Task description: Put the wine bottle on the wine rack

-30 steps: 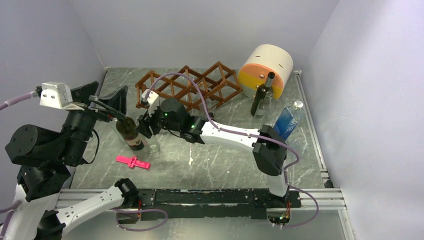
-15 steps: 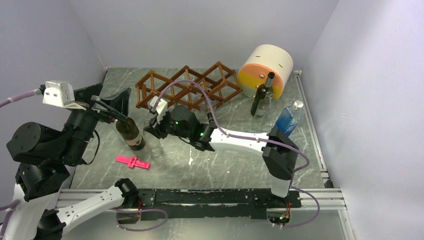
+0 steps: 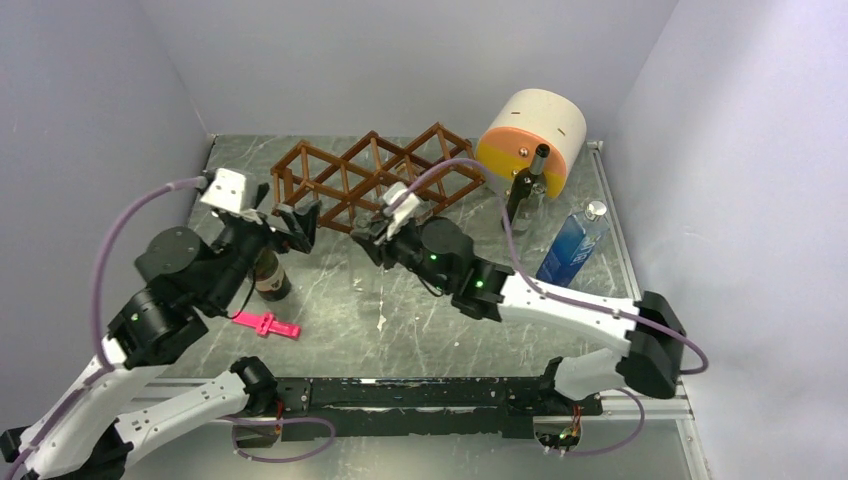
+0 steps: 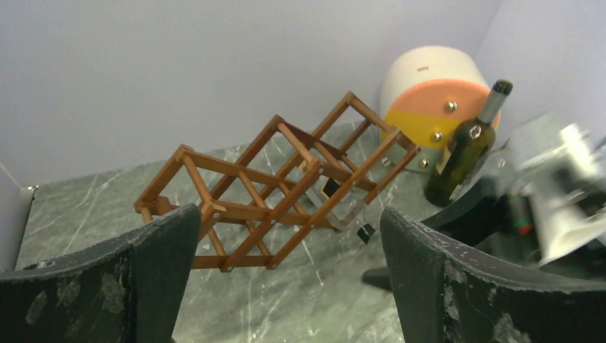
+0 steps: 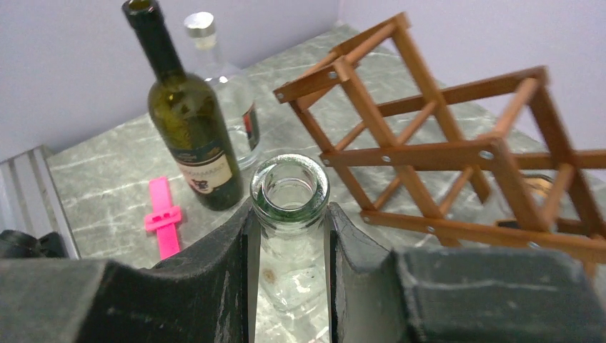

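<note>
While my left claw (image 4: 289, 229) gapes, my right claw (image 5: 289, 218) clamps the clear bottle (image 5: 287, 275), rack (image 5: 443, 150) at two o'clock.

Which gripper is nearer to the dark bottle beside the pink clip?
Left. The left gripper hangs open just beyond the dark bottle, toward the wine rack; the right gripper, shut on a clear bottle, is farther to its right.

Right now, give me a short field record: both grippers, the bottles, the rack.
right gripper: shut on the neck of a clear uncapped glass bottle
left gripper: open, empty, facing the reddish-brown wooden lattice rack
dark green wine bottle: standing on the grey marbled table, not held
pink plastic clip: lying flat beside that bottle
</note>
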Controlling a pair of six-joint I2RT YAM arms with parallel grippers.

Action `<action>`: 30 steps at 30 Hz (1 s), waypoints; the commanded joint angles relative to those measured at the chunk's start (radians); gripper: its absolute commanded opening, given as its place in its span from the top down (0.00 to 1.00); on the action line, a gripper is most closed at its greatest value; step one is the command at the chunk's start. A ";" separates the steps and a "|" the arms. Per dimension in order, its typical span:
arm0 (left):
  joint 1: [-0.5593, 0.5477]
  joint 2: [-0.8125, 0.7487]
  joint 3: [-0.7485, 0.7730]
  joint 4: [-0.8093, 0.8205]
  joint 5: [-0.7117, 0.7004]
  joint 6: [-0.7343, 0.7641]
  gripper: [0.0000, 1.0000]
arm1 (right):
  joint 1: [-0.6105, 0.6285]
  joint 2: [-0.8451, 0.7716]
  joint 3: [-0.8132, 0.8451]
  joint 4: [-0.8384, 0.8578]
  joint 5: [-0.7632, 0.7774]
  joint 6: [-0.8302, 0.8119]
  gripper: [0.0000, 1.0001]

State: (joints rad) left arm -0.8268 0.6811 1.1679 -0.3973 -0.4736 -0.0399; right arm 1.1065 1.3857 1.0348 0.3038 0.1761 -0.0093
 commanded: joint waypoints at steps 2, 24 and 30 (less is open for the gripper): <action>0.003 0.012 -0.118 0.126 0.112 0.029 0.01 | -0.005 -0.168 -0.075 0.022 0.166 0.059 1.00; 0.003 0.199 -0.670 0.762 0.700 -0.088 0.01 | -0.004 -0.419 -0.120 -0.152 0.306 0.175 1.00; 0.003 0.322 -0.734 1.013 0.697 -0.178 0.01 | -0.005 -0.421 -0.110 -0.171 0.324 0.239 1.00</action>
State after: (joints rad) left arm -0.8268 0.9398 0.4492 0.3756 0.1738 -0.1417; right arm 1.1034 0.9829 0.9001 0.0856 0.4786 0.1665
